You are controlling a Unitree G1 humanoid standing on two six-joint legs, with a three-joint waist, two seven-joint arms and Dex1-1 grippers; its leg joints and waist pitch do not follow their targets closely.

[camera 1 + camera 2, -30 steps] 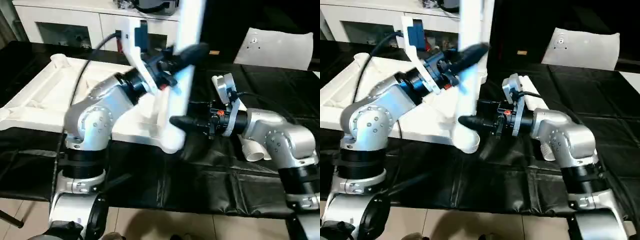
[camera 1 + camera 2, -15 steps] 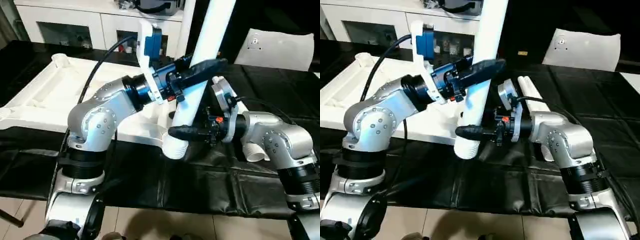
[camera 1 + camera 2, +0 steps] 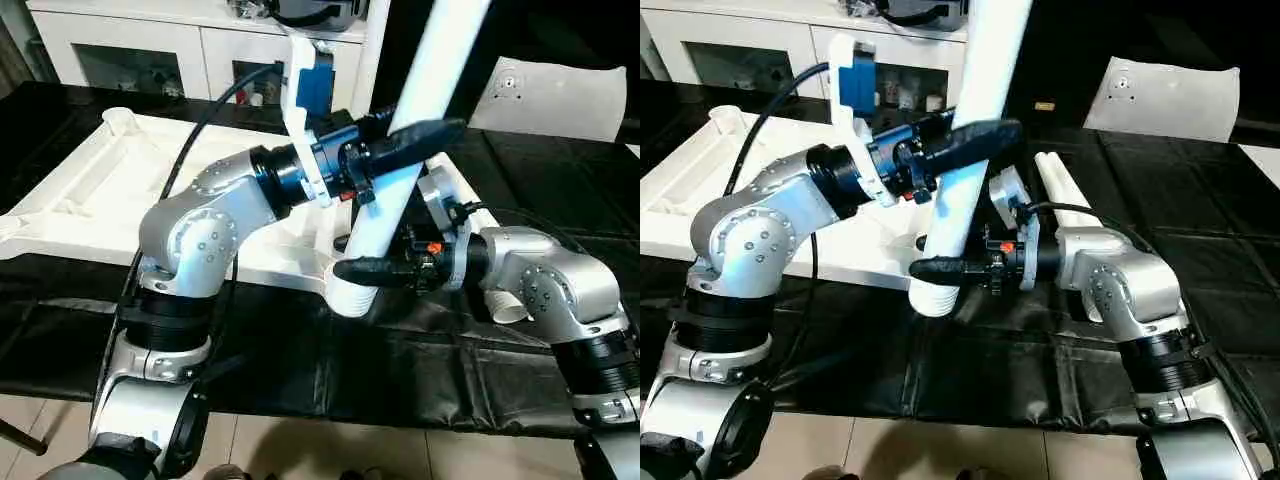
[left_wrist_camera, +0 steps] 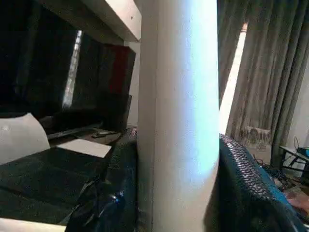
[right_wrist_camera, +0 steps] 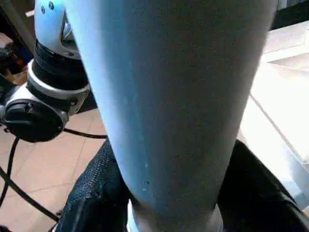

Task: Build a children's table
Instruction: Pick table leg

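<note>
- At nine o'clock, the tabletop (image 3: 95, 190) is seen underside-up on the black surface (image 3: 420, 350).
- At centre, the leg (image 3: 400, 170), judged light, stiff and slippery, is pinched high by the left hand (image 3: 405, 145).
- Near its thick end, the right hand (image 3: 362, 270) is set around the leg; whether it is clamped cannot be told, though that low hold is judged steadiest.

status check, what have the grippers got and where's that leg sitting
Left gripper clamped on leg, mid-shaft. Right gripper around its lower end. Leg tilted, base at tabletop corner socket. Nothing blocking.

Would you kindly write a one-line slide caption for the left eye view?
Both grippers, left above right, hold a white leg at the upturned tabletop's corner.
</note>
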